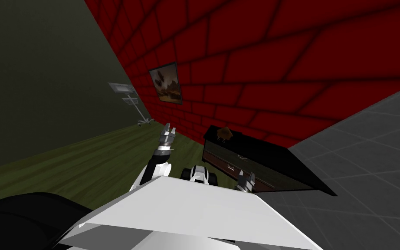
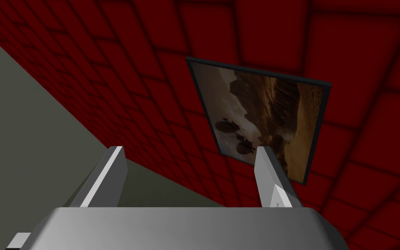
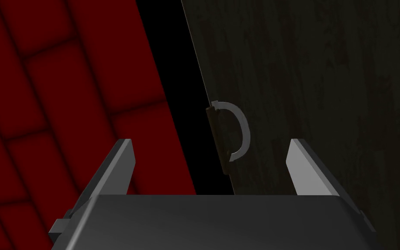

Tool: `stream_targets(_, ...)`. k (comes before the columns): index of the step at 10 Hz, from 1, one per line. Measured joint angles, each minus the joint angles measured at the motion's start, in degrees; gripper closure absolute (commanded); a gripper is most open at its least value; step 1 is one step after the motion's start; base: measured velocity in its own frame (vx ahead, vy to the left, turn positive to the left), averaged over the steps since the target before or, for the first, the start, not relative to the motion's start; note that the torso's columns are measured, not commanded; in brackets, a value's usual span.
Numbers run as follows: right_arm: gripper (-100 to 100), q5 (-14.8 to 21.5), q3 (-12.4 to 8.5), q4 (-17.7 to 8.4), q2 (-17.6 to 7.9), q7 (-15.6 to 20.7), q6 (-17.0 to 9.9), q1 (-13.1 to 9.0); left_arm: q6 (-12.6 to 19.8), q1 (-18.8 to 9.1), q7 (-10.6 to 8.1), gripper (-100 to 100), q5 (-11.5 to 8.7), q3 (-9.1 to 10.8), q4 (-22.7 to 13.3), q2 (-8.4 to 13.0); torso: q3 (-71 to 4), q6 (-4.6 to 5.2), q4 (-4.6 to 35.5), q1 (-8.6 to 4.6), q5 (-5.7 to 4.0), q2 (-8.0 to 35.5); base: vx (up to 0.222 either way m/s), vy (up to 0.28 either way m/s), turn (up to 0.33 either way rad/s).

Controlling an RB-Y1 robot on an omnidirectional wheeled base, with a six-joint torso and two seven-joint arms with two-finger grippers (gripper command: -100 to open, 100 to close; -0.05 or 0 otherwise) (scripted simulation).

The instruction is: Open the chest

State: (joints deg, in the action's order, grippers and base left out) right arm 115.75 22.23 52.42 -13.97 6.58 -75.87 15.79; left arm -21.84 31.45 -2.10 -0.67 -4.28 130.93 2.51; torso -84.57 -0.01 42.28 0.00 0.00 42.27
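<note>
The chest [image 1: 262, 157] is a long, dark, low piece with a black top, standing against the red brick wall. My right gripper [image 1: 246, 178] is right at its front, low down. In the right wrist view a grey curved ring handle [image 3: 239, 131] sits on the chest's dark panel [image 3: 325, 87], just ahead of my open right gripper [image 3: 212, 167] and between its fingers, with no contact. My left gripper [image 1: 169, 129] is raised over the green floor, away from the chest, and its fingers [image 2: 108, 173] stand open with nothing between them.
A small brown object [image 1: 225, 132] lies on the chest's far end. A white stand [image 1: 132, 102] is in the far corner and a framed picture [image 1: 166, 82] hangs on the brick wall. A grey tiled wall [image 1: 368, 152] runs on the right. A black shape [image 1: 21, 217] is at my near left.
</note>
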Motion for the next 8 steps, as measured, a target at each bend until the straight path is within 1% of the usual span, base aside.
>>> stream_targets(2, -100, 2.37, 0.60, -3.00, -0.41, -0.07, -1.58, -0.41, 0.00, 0.00, 0.00, 0, 0.00, 0.00, 0.00, 0.00, 0.02, 0.00, 0.01, 0.00, 0.00, 0.02, 0.083, -0.033, 0.086)
stream_targets(4, -100, 5.86, 1.60, -6.68, -1.17, -0.01, -3.91, -0.82, 0.00, 0.01, 0.00, 0, 0.00, 0.00, 0.00, 0.00, -0.07, 0.01, -0.03, -0.05, -0.02, -0.10, 0.087, -0.044, 0.070)
stream_targets(8, -100, 10.37, 2.82, -11.86, -2.20, 0.45, -6.30, -1.13, 0.00, 0.00, 0.00, 0, 0.00, 0.00, 0.00, 0.00, 0.02, 0.01, 0.01, 0.00, 0.00, 0.03, 0.051, -0.035, 0.061)
